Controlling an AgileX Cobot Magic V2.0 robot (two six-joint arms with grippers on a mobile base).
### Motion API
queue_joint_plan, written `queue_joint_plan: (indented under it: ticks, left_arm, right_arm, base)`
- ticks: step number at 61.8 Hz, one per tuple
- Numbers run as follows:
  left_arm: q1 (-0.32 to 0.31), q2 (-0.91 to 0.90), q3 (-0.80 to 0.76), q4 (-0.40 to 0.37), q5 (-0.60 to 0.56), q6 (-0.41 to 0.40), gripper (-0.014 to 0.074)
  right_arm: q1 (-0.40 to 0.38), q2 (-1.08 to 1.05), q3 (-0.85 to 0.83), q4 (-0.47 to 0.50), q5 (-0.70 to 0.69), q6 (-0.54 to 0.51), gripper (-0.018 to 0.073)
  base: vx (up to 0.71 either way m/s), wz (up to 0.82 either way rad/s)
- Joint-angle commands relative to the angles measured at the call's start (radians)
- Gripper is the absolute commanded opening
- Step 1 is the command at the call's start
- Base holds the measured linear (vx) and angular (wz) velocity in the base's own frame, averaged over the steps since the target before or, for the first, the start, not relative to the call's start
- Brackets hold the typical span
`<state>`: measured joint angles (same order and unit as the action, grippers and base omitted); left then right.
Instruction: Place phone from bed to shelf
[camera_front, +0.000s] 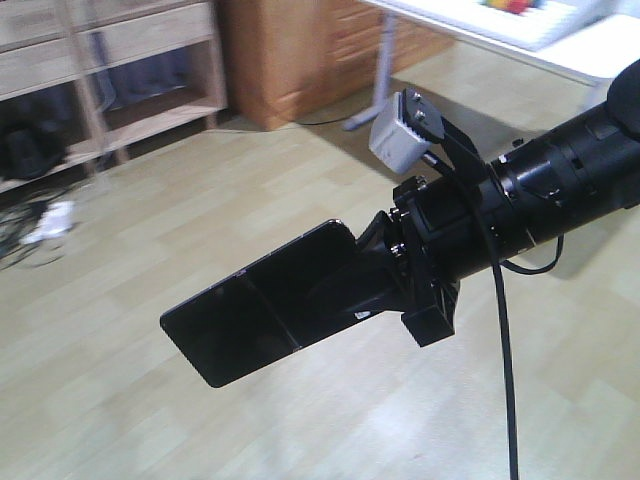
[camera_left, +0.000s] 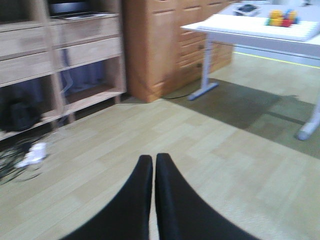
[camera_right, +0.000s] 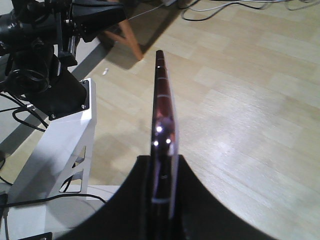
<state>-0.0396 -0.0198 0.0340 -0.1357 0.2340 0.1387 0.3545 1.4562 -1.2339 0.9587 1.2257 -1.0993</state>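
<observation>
One big pale wood floor (camera_front: 300, 420) is spreading out under everything. A brown wooden cupboard (camera_front: 290, 50) is standing at the back. Just beside it, on the left, the shelf (camera_left: 85, 47) is showing its thick pale boards, with dark things sitting low down under them. A white table (camera_left: 260, 30) is standing on the other side of the cupboard, and some bright blocks (camera_left: 281, 17) are sitting on top of it.

The right arm (camera_front: 560, 180), fat and black, is reaching in from the right side. A black cable (camera_front: 505, 350) is hanging down from it. A small grey box (camera_front: 400, 130) is sitting on top of its wrist.

The right gripper (camera_right: 163, 165) is pinching the phone (camera_front: 260, 300) by one end, one black finger on each flat side. The phone is hanging in the air over the floor, well apart from the shelf. It is sticking out long and flat from the gripper, and its far end is tipping down to the left. Its black face is shining, and a crease is running across its middle. Seen from the right wrist, the phone (camera_right: 162, 115) is showing only its thin pinkish edge.

The left gripper (camera_left: 153, 165) is hanging over the floor too. Its two black fingers (camera_left: 140, 200) are pressing together with nothing between them.

A little white thing (camera_front: 50, 222) is lying on the floor near the shelf, among some dark wires.
</observation>
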Motion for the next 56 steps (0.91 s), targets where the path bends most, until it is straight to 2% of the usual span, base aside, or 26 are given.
queue_joint_plan:
  ticks: [1,56]
  left_arm:
    - [0.001,-0.005,0.002,-0.010,-0.071,-0.004,0.0001]
    - [0.001,-0.005,0.002,-0.010,-0.071,-0.004,0.0001]
  right_arm:
    - [-0.002,-0.040,-0.025,0.079,0.065,-0.012,-0.0001]
    - [-0.002,-0.040,-0.025,0.079,0.065,-0.012,-0.0001]
  base:
    - [0.17,-0.58]
    - [0.17,-0.57]
